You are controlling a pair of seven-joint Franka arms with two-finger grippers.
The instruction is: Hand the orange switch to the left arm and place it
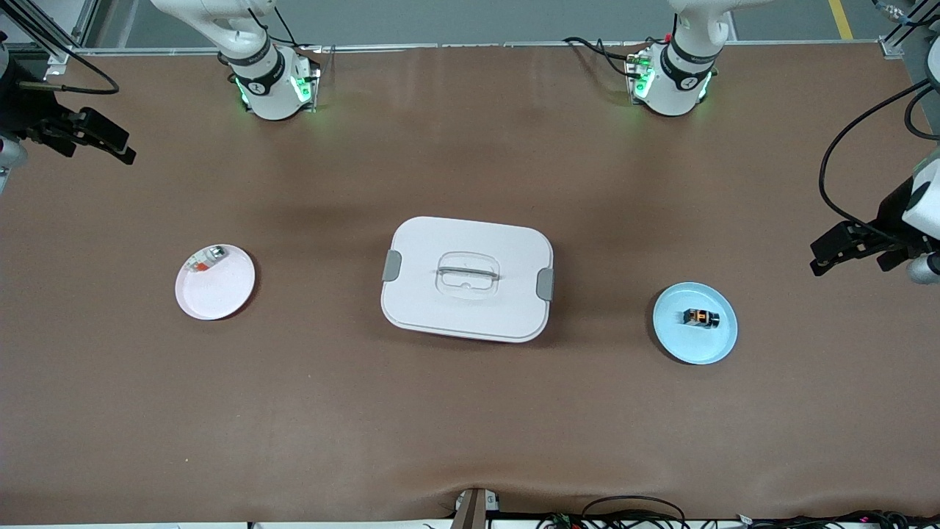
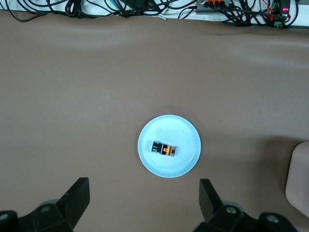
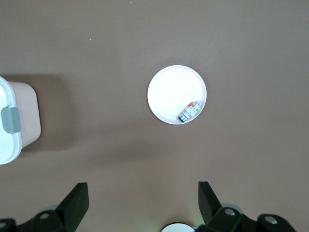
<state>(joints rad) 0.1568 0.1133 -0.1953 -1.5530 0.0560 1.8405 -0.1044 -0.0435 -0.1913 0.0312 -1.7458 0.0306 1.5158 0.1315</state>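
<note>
The orange switch [image 1: 701, 317] lies on a light blue plate [image 1: 679, 334] at the left arm's end of the table. It also shows in the left wrist view [image 2: 164, 149], in the middle of that plate [image 2: 169, 126]. The white box [image 1: 468, 278] stands at the table's middle. My left gripper [image 1: 837, 250] hangs high over the table's left-arm end, open and empty [image 2: 143, 183], apart from the plate. My right gripper [image 1: 106, 139] hangs high over the right arm's end, open and empty [image 3: 143, 186].
A white plate [image 1: 220, 294] lies toward the right arm's end with a small silvery-clear part with a red bit [image 1: 207, 258] at its rim; plate [image 3: 171, 92] and part [image 3: 189, 111] also show in the right wrist view. Cables [image 1: 631, 510] run along the table's near edge.
</note>
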